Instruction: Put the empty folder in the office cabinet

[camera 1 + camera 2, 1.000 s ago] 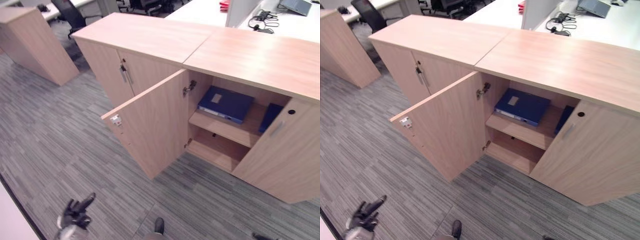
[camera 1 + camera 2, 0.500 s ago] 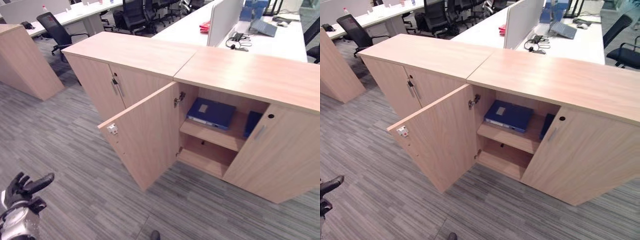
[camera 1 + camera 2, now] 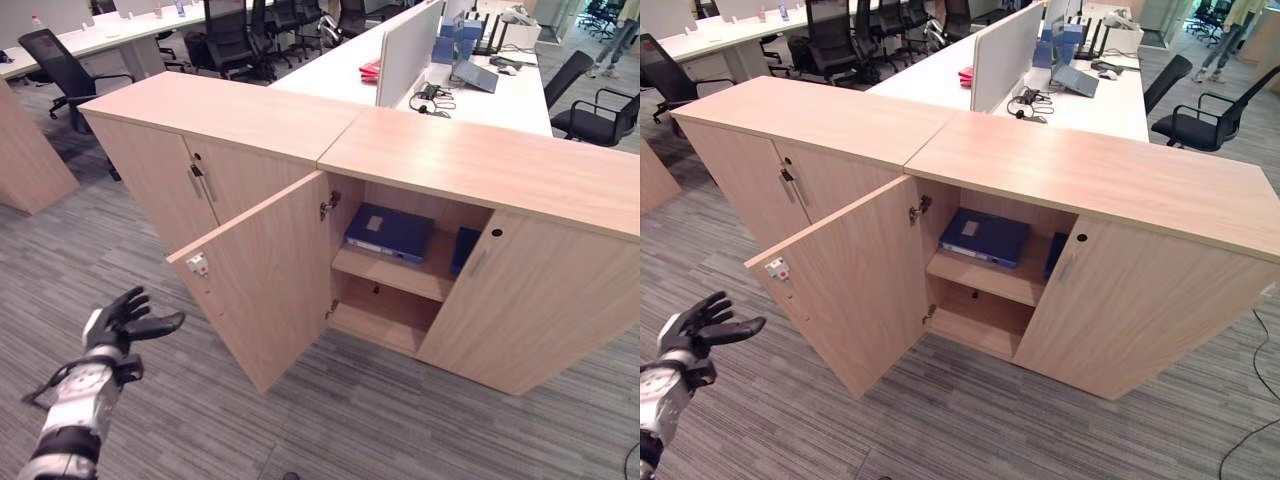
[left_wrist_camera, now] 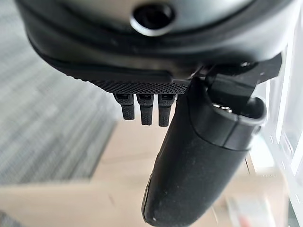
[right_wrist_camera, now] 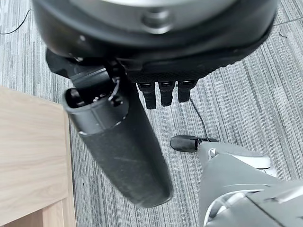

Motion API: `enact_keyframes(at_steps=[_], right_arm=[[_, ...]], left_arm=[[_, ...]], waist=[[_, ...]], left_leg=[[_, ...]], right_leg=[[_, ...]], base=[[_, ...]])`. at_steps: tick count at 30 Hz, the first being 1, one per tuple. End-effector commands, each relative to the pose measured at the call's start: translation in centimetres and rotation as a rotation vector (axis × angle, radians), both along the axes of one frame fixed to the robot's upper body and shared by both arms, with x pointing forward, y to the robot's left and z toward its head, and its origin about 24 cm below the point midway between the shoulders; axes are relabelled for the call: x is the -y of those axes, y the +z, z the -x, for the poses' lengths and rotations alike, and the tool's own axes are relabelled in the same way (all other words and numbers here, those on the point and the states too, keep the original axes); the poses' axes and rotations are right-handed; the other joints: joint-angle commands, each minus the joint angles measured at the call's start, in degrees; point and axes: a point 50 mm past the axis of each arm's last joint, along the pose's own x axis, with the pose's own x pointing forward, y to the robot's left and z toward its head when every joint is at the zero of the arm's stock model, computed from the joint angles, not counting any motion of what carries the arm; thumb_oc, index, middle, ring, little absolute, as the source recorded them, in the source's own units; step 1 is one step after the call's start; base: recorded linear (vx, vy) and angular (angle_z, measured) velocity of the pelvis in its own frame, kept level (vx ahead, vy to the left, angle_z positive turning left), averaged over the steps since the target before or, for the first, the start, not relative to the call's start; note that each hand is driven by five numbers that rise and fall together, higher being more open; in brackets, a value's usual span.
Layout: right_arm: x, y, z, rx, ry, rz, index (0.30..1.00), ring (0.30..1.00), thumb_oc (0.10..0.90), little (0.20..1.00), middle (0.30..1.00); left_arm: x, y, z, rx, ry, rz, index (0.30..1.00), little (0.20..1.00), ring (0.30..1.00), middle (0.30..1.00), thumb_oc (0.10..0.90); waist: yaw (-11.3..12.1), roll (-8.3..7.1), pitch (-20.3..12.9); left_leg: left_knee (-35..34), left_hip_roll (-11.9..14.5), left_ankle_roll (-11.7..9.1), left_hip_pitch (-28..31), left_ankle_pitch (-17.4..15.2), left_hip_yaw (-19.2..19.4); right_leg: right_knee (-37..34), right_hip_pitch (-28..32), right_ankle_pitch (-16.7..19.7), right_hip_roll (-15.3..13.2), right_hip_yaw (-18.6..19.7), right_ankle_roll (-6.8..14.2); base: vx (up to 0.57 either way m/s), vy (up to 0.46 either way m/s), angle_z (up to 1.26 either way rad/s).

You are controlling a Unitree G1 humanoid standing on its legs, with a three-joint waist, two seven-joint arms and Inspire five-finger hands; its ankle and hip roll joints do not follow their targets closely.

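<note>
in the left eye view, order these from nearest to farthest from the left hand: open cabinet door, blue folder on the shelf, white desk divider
From the left hand:
1. Open cabinet door, just to its right.
2. Blue folder, flat on the upper shelf inside.
3. White desk divider, behind the cabinet.

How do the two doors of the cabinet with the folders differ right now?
The left door is swung wide open; the right door is shut. The left door shows its inner face and a latch, the right door its outer face with a handle. Both are light wood.

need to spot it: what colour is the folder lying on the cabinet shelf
Dark blue folder, with a small pale label; clearest in the right eye view.
</note>
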Motion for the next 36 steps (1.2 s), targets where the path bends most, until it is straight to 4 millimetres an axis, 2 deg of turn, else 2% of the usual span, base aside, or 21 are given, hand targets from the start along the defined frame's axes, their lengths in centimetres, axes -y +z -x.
enact_keyframes(at_steps=[1,2,3,4,5,13,17,18,19,20,21,22,23,25,26,27,29,30,31,32,36], right_arm=[[1.4,0.5,-1.0,0.022,0.047,0.037,0.900,0.900,0.800,0.900,0.900],[1.3,0.5,-0.9,0.022,0.046,0.037,0.900,0.900,0.800,0.900,0.900],[1.2,0.5,-0.9,0.021,0.066,0.028,0.900,0.900,0.800,0.900,0.900],[1.1,0.4,-0.9,0.020,0.066,0.027,0.900,0.900,0.800,0.900,0.900],[1.1,0.5,-1.0,0.024,0.073,0.025,0.900,0.900,0.800,0.900,0.900],[0.9,0.4,-0.8,0.023,0.087,0.012,0.900,0.900,0.800,0.900,0.900],[0.4,0.2,-0.6,0.019,0.084,0.002,0.900,0.900,0.800,0.900,0.900],[0.2,0.2,-0.7,0.021,0.085,0.000,0.900,0.900,0.800,0.900,0.900],[0.1,0.1,-0.5,0.005,0.085,-0.004,0.900,0.900,0.800,0.900,0.900],[0.1,0.1,-0.5,0.005,0.085,-0.003,0.900,0.900,0.800,0.900,0.900],[-0.6,-0.2,-0.2,-0.029,0.082,-0.017,0.900,0.900,0.800,0.900,0.900],[-0.6,-0.2,-0.1,-0.031,0.083,-0.016,0.900,0.900,0.800,0.900,0.900],[-1.3,-0.4,-0.7,-0.035,0.086,-0.030,0.900,0.900,0.800,0.900,0.900],[-1.3,-0.4,-0.6,-0.037,0.086,-0.030,0.900,0.900,0.800,0.900,0.900],[-2.4,-0.6,-1.9,-0.030,0.108,-0.048,0.900,0.900,0.800,0.900,0.900],[-3.3,-0.7,-3.2,-0.028,0.162,-0.055,0.900,0.900,0.800,0.900,0.900],[-3.6,-0.6,-4.7,-0.005,0.207,-0.056,0.900,0.900,0.800,0.900,0.900],[-3.7,-0.5,-5.2,0.002,0.235,-0.049,0.900,0.900,0.800,0.900,0.900],[-3.4,-0.3,-6.3,0.014,0.285,-0.022,0.900,0.900,0.800,0.900,0.900],[-3.5,-0.2,-6.9,0.029,0.323,-0.015,0.900,0.900,0.800,0.900,0.900],[-3.4,0.1,-7.8,0.046,0.370,-0.007,0.900,0.900,0.800,0.900,0.900]], left_arm=[[0.1,10.1,-5.2,0.371,-0.054,-0.051,0.900,0.900,0.900,0.900,0.800],[0.2,10.1,-5.3,0.371,-0.055,-0.051,0.900,0.900,0.900,0.900,0.800],[1.5,11.1,-6.6,0.386,-0.115,-0.059,0.900,0.900,0.900,0.900,0.800],[1.5,11.1,-6.6,0.385,-0.115,-0.061,0.900,0.900,0.900,0.900,0.800],[2.0,11.7,-7.3,0.392,-0.133,-0.070,0.900,0.900,0.900,0.900,0.800],[3.2,14.2,-9.2,0.433,-0.162,-0.097,0.900,0.900,0.900,0.900,0.800],[5.7,15.1,-10.1,0.479,-0.246,-0.095,0.900,0.900,0.900,0.900,0.800],[8.2,15.6,-10.4,0.523,-0.355,-0.094,0.900,0.900,0.900,0.900,0.800],[11.2,15.0,-10.3,0.551,-0.474,-0.034,0.900,0.900,0.900,0.900,0.800],[11.2,14.9,-10.2,0.550,-0.474,-0.033,0.900,0.900,0.900,0.900,0.800],[16.0,12.3,-8.9,0.586,-0.615,0.213,0.900,0.900,0.900,0.900,0.800],[16.0,12.3,-8.9,0.585,-0.613,0.214,0.900,0.900,0.900,0.900,0.800],[21.8,9.1,-6.2,0.560,-0.771,0.512,0.900,0.900,0.900,0.900,0.800],[21.8,9.1,-6.2,0.558,-0.769,0.513,0.900,0.900,0.900,0.900,0.800],[26.8,5.2,-2.3,0.435,-0.874,0.787,0.900,0.900,0.900,0.900,0.800],[30.6,3.0,0.1,0.303,-0.953,0.931,0.900,0.900,0.900,0.900,0.800],[33.8,2.9,0.9,0.236,-1.051,0.980,0.900,0.900,0.900,0.900,0.800],[34.6,3.2,1.0,0.229,-1.113,0.933,0.900,0.900,0.900,0.900,0.800],[35.3,4.6,1.6,0.253,-1.314,0.680,0.900,0.900,0.900,0.900,0.800],[35.4,4.9,1.9,0.274,-1.375,0.592,0.900,0.900,0.900,0.900,0.800],[35.4,5.3,1.6,0.305,-1.398,0.554,0.900,0.900,0.900,0.900,0.800]], waist=[[-0.1,3.12,0.1],[0.0,3.09,0.1],[-0.9,2.88,0.1],[-0.8,2.92,-0.1],[-1.2,2.67,0.0],[-2.5,2.25,-0.3],[-3.0,2.02,-0.2],[-3.0,1.95,-0.1],[-2.8,1.89,0.1],[-2.8,1.93,0.0],[-2.6,1.82,0.4],[-2.7,1.90,0.3],[-2.6,2.00,0.7],[-2.6,2.05,0.6],[-2.1,2.36,1.1],[-2.0,2.61,1.5],[-2.3,2.88,2.1],[-2.6,3.04,2.4],[-3.1,3.63,2.8],[-3.3,4.03,2.8],[-3.5,4.78,3.0]], left_leg=[[-0.1,1.4,-2.1,1.9,-8.1,-2.5],[-0.1,1.4,-2.1,1.9,-8.1,-2.5],[-0.1,1.2,-1.6,1.7,-7.1,-1.4],[-0.1,1.4,-2.0,2.2,-8.2,-1.9],[-0.1,1.3,-1.6,1.8,-7.2,-1.0],[-0.1,1.5,-1.4,2.3,-7.3,0.2],[-0.1,1.6,-1.4,2.6,-7.3,0.6],[-0.1,1.5,-1.3,2.5,-7.2,0.5],[-0.1,1.5,-1.3,2.3,-7.2,0.3],[-0.1,1.5,-1.3,2.3,-7.2,0.3],[-0.1,1.4,-1.1,2.2,-7.2,0.1],[-0.1,1.4,-1.1,2.2,-7.2,0.1],[-0.1,1.3,-0.9,2.2,-7.3,-0.1],[-0.1,1.4,-0.9,2.2,-7.3,0.0],[-0.1,1.3,-0.5,2.4,-7.7,-0.1],[-0.1,1.4,-0.4,2.8,-7.8,-0.3],[-0.1,1.7,-0.5,2.8,-7.5,-0.4],[-0.1,1.9,-0.6,2.8,-7.4,-0.4],[-0.1,2.5,-0.8,2.7,-7.2,-0.4],[-0.1,3.1,-1.2,2.6,-6.8,-0.1],[-0.1,4.3,-2.0,2.4,-5.8,0.2]], right_leg=[[0.9,3.8,-5.1,-1.3,0.0,4.7],[0.9,3.8,-5.1,-1.3,0.0,4.7],[0.8,2.9,-3.9,-1.7,-0.2,4.3],[0.7,3.4,-4.7,-1.3,0.6,4.8],[0.6,2.7,-3.8,-1.6,0.2,4.4],[0.2,2.1,-3.4,-1.2,1.9,4.5],[0.2,1.9,-3.5,-0.9,2.3,4.4],[0.2,1.9,-3.5,-0.9,2.3,4.4],[0.2,1.9,-3.5,-0.8,2.1,4.3],[0.2,1.9,-3.5,-0.8,2.1,4.3],[0.2,2.1,-3.5,-0.8,1.8,4.2],[0.2,2.1,-3.5,-0.8,1.8,4.2],[0.2,2.1,-3.6,-0.8,1.9,4.0],[0.2,2.0,-3.6,-0.8,1.9,4.0],[0.2,2.1,-3.9,-0.7,2.3,3.8],[0.2,2.1,-4.2,-0.5,2.8,3.5],[0.2,1.9,-4.5,-0.1,3.4,3.2],[0.2,1.8,-4.7,0.2,3.7,3.0],[0.2,1.6,-5.3,0.8,4.1,2.9],[0.2,1.4,-5.7,1.3,4.3,2.7],[0.2,1.0,-6.4,2.6,4.8,2.0]], base=[[-0.01,-0.004,-0.20],[-0.09,0.012,-0.17],[-0.02,-0.003,-0.16],[-0.10,0.003,-0.11],[-0.02,-0.013,-0.11],[-0.02,-0.005,-0.06],[-0.01,-0.006,0.00],[-0.04,-0.028,0.02],[-0.03,-0.017,0.05],[-0.04,-0.030,0.05],[-0.02,-0.021,0.09],[-0.03,-0.028,0.06],[-0.01,-0.007,0.09],[-0.01,-0.004,0.05],[0.01,-0.025,0.07],[0.00,-0.037,-0.01],[-0.02,-0.052,-0.06],[-0.06,-0.090,-0.19],[-0.05,-0.110,-0.58],[-0.04,-0.116,-0.61],[-0.01,-0.088,-0.38]])
